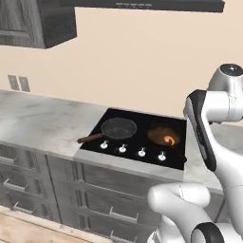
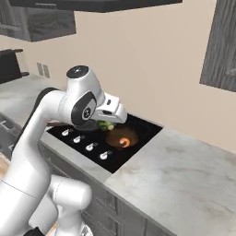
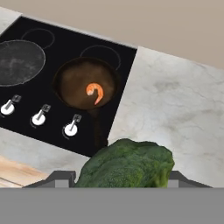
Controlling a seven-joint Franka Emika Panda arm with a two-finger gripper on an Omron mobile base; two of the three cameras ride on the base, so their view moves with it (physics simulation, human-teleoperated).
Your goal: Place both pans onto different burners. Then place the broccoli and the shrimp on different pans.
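The gripper [image 3: 119,183] is clenched around the broccoli [image 3: 127,165], held above the counter [image 3: 175,109]. On the cooktop [image 3: 52,127], the shrimp [image 3: 95,92] lies in the brown pan [image 3: 83,83] (short handle toward 6 o'clock in the hand view). The dark grey pan [image 1: 118,128] sits at its 9 o'clock.

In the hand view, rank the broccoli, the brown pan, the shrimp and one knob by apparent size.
1. broccoli, inflated by nearness to the camera
2. brown pan, clearly narrower
3. shrimp
4. knob, close to the shrimp
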